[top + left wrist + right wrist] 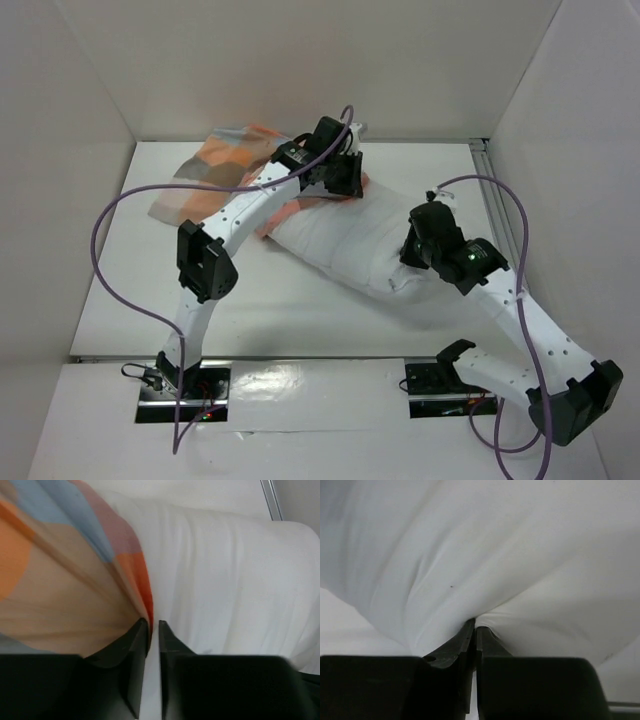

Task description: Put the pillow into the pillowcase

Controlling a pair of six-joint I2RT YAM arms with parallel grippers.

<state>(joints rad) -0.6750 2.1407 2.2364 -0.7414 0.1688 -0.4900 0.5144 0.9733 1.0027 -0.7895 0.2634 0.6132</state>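
Note:
The checked orange, grey-blue and cream pillowcase (215, 170) lies at the back left of the table. The white pillow (345, 245) lies across the middle, with its far-left end at the pillowcase's mouth. My left gripper (345, 185) is over that mouth. In the left wrist view it (153, 625) is slightly open at the pillowcase's (60, 580) orange edge, with the pillow (225, 580) right beside it. My right gripper (418, 262) is at the pillow's near-right end. In the right wrist view it (475, 622) is shut on a pinch of the pillow (520, 555).
White walls enclose the table on the left, back and right. A metal rail (492, 190) runs along the right edge. Purple cables (110, 215) loop beside both arms.

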